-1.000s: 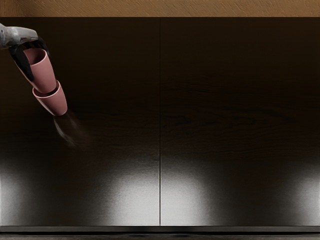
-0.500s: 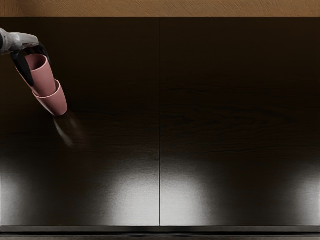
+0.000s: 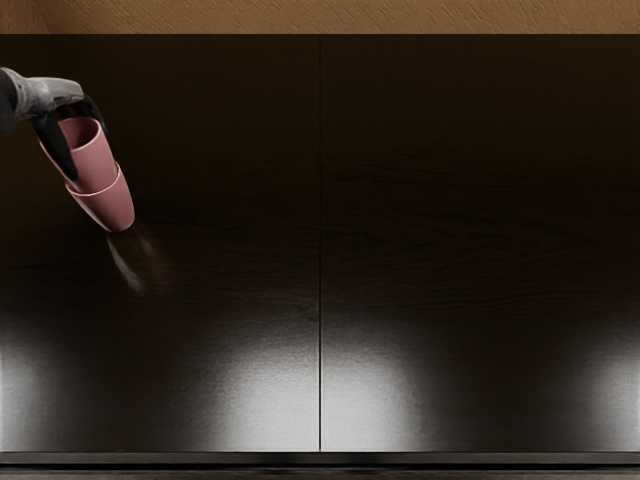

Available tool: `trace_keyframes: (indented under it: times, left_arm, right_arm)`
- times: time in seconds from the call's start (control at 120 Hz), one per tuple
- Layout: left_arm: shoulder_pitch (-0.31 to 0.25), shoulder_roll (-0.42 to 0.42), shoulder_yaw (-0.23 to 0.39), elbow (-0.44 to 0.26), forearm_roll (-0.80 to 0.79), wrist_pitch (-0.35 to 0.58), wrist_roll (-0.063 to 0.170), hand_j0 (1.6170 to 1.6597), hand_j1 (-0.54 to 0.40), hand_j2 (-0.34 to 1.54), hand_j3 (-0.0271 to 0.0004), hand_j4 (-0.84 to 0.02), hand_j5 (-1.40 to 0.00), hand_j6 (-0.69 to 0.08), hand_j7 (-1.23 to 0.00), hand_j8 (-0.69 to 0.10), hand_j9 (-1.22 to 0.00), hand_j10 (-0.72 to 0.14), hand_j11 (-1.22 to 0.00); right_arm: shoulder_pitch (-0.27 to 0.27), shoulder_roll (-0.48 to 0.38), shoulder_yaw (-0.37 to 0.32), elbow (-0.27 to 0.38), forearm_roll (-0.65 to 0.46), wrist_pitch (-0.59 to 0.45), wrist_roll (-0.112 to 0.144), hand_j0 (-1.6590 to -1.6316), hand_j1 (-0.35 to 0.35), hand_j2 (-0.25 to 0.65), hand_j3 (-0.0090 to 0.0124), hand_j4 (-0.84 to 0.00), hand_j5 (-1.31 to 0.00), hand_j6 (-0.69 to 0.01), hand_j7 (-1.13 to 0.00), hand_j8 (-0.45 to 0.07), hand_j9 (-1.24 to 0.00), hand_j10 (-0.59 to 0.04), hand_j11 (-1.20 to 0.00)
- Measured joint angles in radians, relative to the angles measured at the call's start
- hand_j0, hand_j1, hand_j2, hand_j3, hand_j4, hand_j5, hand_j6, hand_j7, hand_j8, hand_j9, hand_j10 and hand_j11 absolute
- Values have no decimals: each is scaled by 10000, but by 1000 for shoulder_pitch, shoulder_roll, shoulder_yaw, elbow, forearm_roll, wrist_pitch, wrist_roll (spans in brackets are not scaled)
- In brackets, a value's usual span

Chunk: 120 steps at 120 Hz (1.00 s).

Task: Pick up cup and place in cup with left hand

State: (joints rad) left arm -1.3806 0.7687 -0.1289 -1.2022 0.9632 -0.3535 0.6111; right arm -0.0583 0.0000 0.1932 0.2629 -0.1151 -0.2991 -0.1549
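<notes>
At the upper left of the head view my left hand reaches in from the picture's left edge, its dark fingers closed around the upper pink cup. That cup's lower part is inside a second pink cup, whose rim circles it. The lower cup stands on the dark table. How deep the upper cup's base sits inside is hidden by the lower cup's wall.
The dark table has a thin seam down its middle and a front edge near the picture's bottom. A brown wood surface runs along the top.
My left hand has moved down and slightly right with the upper cup, which has sunk further into the lower one. The lower cup has stayed where it was.
</notes>
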Motion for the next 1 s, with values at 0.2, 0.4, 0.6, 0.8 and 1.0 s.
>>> trace_keyframes:
  times: [0.2,0.4,0.6,0.8,1.0]
  left_arm:
    - [10,-8,1,1,2,1,0,16540,-1473,1145,0,-4445,-6551,-2457,-6661,-2450,-6531,-4387,-6505]
    - [18,-17,1,7,8,78,0,16563,853,589,0,-2618,-3410,-1517,-3453,-1540,-3405,-2581,-3380]
    - [15,-33,1,14,10,106,0,16574,2514,236,0,-1019,-1286,-617,-1300,-622,-1280,-1000,-1270]
    - [8,-120,0,13,9,110,0,16578,3134,100,0,-416,-488,-274,-491,-273,-482,-403,-477]
    - [1,-239,-1,6,8,111,0,16580,3366,48,0,-182,-187,-137,-187,-134,-182,-173,-180]
  right_arm:
    - [0,0,0,0,0,0,0,-16581,-3160,-55,0,-275,-358,-276,-358,-275,-358,-275,-358]
    - [0,0,0,0,0,0,0,-16581,-3161,-55,0,-276,-358,-276,-358,-276,-358,-275,-358]
    - [0,0,0,0,0,0,0,-16581,-3160,-55,0,-276,-358,-277,-358,-276,-358,-275,-358]
    - [0,0,0,0,0,0,0,-16581,-3160,-55,0,-276,-358,-277,-358,-276,-358,-275,-358]
    - [0,0,0,0,0,0,0,-16581,-3160,-55,0,-276,-358,-277,-358,-276,-358,-275,-358]
